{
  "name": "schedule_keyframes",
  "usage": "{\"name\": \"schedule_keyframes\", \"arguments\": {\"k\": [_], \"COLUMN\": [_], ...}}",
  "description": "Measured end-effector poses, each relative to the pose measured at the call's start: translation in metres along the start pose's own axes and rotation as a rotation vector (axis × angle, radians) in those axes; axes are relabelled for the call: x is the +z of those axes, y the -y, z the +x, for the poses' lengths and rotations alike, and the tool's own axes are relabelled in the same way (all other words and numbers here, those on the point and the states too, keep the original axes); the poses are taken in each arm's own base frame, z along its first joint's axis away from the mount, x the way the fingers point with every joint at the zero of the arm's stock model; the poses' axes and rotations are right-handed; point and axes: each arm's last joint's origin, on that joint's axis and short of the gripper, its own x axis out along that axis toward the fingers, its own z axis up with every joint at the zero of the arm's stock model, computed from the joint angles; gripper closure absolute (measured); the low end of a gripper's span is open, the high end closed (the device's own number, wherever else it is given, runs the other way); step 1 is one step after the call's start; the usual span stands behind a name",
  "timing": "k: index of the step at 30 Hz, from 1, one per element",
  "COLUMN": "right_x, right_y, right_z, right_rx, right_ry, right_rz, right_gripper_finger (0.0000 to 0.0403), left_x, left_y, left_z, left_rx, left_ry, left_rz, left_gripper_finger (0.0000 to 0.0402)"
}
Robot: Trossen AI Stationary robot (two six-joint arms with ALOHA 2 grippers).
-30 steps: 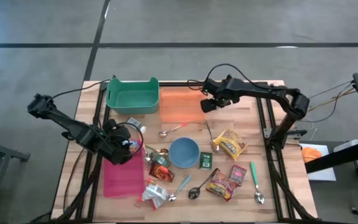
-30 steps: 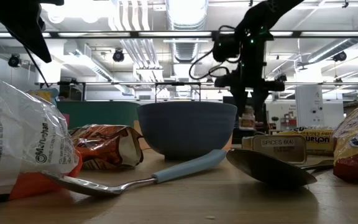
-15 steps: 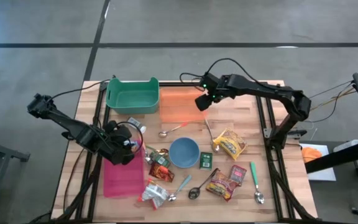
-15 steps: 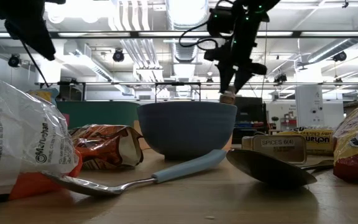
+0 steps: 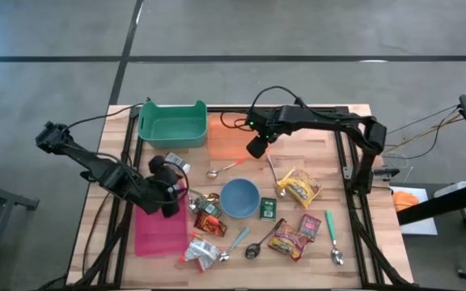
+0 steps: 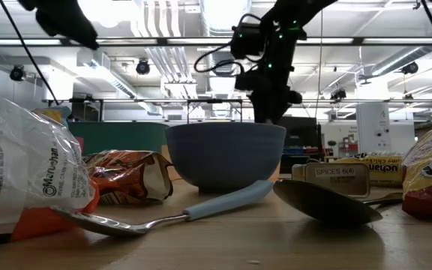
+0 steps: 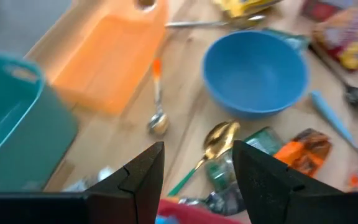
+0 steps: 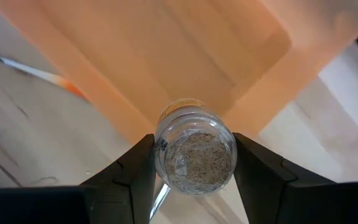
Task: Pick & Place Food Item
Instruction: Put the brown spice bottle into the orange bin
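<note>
My right gripper (image 8: 194, 163) pinches a spice jar (image 8: 196, 155).
Orange tray (image 8: 166, 56) just ahead; my left gripper (image 7: 194, 163) is spread, empty.

The wooden counter (image 5: 330, 162) stands on a grey concrete floor (image 5: 233, 32), which is crossed behind the counter by a dark line (image 5: 298, 59) running side to side and by another dark line (image 5: 128, 48) slanting toward the counter's far left corner. Seen level across the counter, the room beyond has an open ceiling with white ducts (image 6: 156, 52) and pipes, long bright lights (image 6: 223, 11) overhead, and round dark lamps (image 6: 142, 67) hanging below the beams.
</note>
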Motion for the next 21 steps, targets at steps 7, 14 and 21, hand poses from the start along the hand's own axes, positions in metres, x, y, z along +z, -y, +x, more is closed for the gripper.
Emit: {"name": "schedule_keyframes", "arguments": {"k": [7, 14, 21], "right_x": [0.0, 0.002, 0.008], "right_y": [-0.004, -0.009, -0.016], "right_z": [0.019, 0.04, 0.059], "right_rx": [0.008, 0.024, 0.039], "right_ry": [-0.045, -0.101, -0.146], "right_rz": [-0.042, -0.062, -0.103], "right_gripper_finger": [0.0234, 0.0234, 0.0234], "left_x": [0.002, 0.001, 0.0], "left_y": [0.002, 0.001, 0.001], "left_z": [0.0, 0.0, 0.0], "left_rx": [-0.022, -0.02, -0.023], "left_ry": [0.007, 0.005, -0.008], "left_rz": [0.049, 0.054, 0.06], "left_gripper_finger": [0.0209, 0.0209, 0.0209]}}
